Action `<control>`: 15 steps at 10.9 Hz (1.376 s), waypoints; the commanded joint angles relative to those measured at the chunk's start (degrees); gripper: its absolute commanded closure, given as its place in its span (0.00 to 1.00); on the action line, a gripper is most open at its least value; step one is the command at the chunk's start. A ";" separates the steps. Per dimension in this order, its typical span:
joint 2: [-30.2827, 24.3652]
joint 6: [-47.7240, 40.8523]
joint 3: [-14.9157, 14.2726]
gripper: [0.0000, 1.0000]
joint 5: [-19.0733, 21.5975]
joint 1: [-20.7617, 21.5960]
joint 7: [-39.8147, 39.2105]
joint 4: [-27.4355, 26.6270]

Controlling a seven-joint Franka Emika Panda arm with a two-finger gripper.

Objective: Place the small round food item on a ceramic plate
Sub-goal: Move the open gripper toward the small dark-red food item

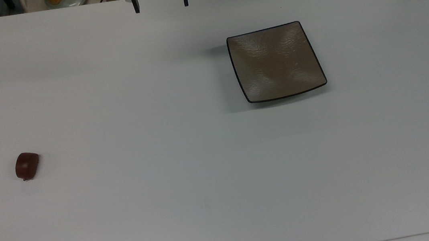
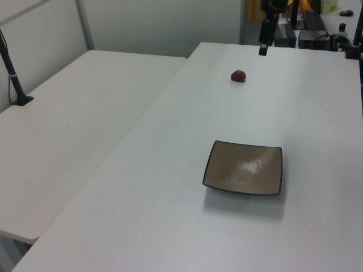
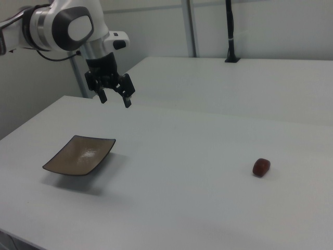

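On table [image 1: 167, 202], food item [image 1: 27, 165], plate [image 1: 275, 61] apart

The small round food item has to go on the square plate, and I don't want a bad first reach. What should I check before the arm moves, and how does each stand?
1. Gripper open and empty: ok, its fingers stand apart with nothing between them.
2. Small round food item free to grasp: ok, it lies alone on the white table.
3. Ceramic plate free to receive: ok, nothing on it.
4. Path from gripper to item: ok, bare tabletop between.
5. Item stable: cannot tell, it is rounded and may roll.
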 commanded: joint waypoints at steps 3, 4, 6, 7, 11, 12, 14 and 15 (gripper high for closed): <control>-0.21 -0.58 -0.41 0.00 2.39 -0.92 -1.32 0.10; -0.21 -0.67 -0.41 0.00 2.39 -0.92 -1.32 0.01; -0.21 -0.85 -0.41 0.00 2.39 -0.92 -1.50 0.01; -0.21 -1.72 -0.41 0.00 2.39 -0.92 -1.59 0.01; -0.03 -2.08 -0.41 0.00 2.22 -1.09 -4.12 -0.33; 0.05 -1.99 -0.41 0.00 2.22 -1.35 -4.31 -0.34; -0.03 -1.38 -0.49 0.00 1.96 -2.67 -4.66 0.01; 0.23 -0.86 -0.93 0.00 1.69 -3.11 -4.66 0.10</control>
